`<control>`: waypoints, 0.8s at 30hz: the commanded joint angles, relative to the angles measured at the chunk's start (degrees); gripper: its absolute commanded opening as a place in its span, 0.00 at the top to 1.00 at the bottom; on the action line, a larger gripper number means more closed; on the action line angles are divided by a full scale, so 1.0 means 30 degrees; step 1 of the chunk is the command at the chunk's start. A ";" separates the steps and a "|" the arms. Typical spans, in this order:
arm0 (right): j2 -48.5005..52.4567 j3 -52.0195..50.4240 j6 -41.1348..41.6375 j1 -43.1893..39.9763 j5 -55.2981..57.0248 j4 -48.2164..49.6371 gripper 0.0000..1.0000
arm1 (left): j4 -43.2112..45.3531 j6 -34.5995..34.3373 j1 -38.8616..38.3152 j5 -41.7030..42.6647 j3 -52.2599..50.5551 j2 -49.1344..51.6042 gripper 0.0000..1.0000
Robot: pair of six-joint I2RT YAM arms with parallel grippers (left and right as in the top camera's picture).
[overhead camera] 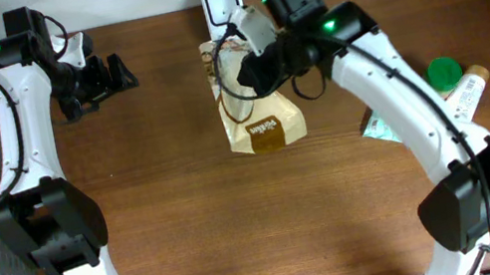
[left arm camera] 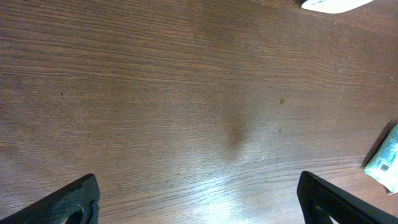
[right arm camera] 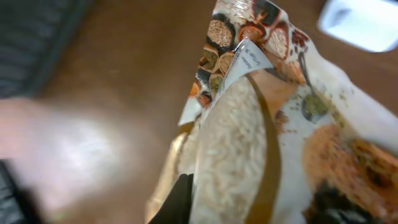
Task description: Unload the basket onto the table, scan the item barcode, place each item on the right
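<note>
While the right claw [overhead camera: 251, 68] pinches the clear-windowed brown rice pouch [overhead camera: 264, 122], the left claw [overhead camera: 116, 76] gapes.

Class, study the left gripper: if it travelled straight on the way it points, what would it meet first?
Most likely the bare table: the open left gripper tilts down at the wood, nothing between. The scanner and teal packet sit off to one side of that line.
</note>
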 commanded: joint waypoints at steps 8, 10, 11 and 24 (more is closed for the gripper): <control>-0.0051 -0.0583 -0.0692 -0.1253 -0.7322 -0.0131 0.96 | -0.0007 0.0182 0.0117 -0.0058 -0.0007 0.0080 0.01; 0.0095 -0.0583 -0.0612 -0.1253 -0.7074 -0.0284 0.96 | -0.0007 0.0182 0.0124 -0.0058 -0.0007 0.0080 0.01; 0.0328 -0.0619 -0.0612 -0.1253 -0.6994 -0.0350 0.96 | -0.0007 0.0182 0.0131 -0.0058 0.0000 0.0080 0.01; 0.3869 -0.0962 -0.3177 -0.2025 -1.4732 -0.0197 0.96 | -0.0007 0.0182 0.0124 -0.0058 -0.0007 0.0080 0.01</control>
